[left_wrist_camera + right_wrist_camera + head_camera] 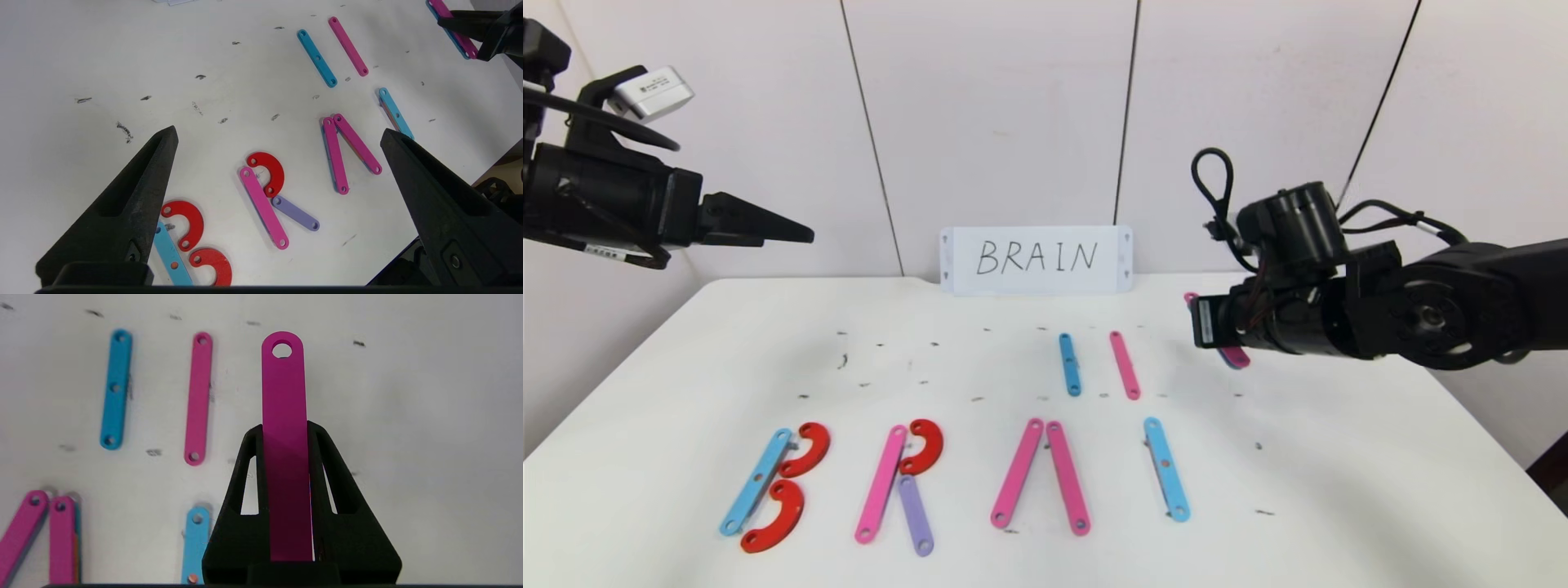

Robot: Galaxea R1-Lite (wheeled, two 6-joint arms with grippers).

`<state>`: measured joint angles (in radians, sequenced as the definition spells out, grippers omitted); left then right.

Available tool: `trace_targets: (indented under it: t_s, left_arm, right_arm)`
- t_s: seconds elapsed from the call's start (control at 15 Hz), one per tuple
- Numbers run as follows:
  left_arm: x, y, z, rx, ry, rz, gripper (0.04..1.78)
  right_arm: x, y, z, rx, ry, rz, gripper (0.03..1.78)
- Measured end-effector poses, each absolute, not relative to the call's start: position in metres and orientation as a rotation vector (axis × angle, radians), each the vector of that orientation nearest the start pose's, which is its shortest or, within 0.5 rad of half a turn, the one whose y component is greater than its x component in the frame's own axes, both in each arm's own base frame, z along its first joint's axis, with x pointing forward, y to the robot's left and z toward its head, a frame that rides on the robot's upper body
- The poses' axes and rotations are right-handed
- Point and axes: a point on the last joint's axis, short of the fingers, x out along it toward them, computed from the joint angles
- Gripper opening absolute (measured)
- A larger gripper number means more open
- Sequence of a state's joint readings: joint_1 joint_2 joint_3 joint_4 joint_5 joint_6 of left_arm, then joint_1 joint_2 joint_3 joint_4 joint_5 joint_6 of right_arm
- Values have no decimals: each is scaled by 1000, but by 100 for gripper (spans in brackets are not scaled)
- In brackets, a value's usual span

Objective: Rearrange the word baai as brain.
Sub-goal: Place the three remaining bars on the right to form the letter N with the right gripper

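The letters lie along the table's front. A light-blue bar with two red curves forms B. A pink bar, a red curve and a purple bar form R. Two pink bars lean into an inverted V. A light-blue bar stands as I. My right gripper is shut on a pink bar, held above the table's right back. My left gripper is open and empty, high at the left; it shows open in the left wrist view.
A loose blue bar and a loose pink bar lie side by side behind the inverted V. A white card with BRAIN handwritten stands against the back wall. Small dark marks speckle the white table.
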<state>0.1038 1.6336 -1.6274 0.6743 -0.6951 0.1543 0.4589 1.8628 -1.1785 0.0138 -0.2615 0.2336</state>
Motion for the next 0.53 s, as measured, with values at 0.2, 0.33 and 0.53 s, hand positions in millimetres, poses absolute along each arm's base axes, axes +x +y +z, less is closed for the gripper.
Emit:
trace_targets:
  t_s: [0.2, 0.33, 0.53]
  left_arm:
    - [270, 14, 313, -124, 589, -615, 174]
    - [270, 14, 312, -126, 590, -619, 174]
    - [270, 14, 312, -126, 589, -618, 174]
  right_arm:
    - [301, 140, 146, -45, 756, 92, 30]
    - [293, 136, 129, -33, 787, 87, 30]
    - [287, 135, 110, -16, 764, 98, 30]
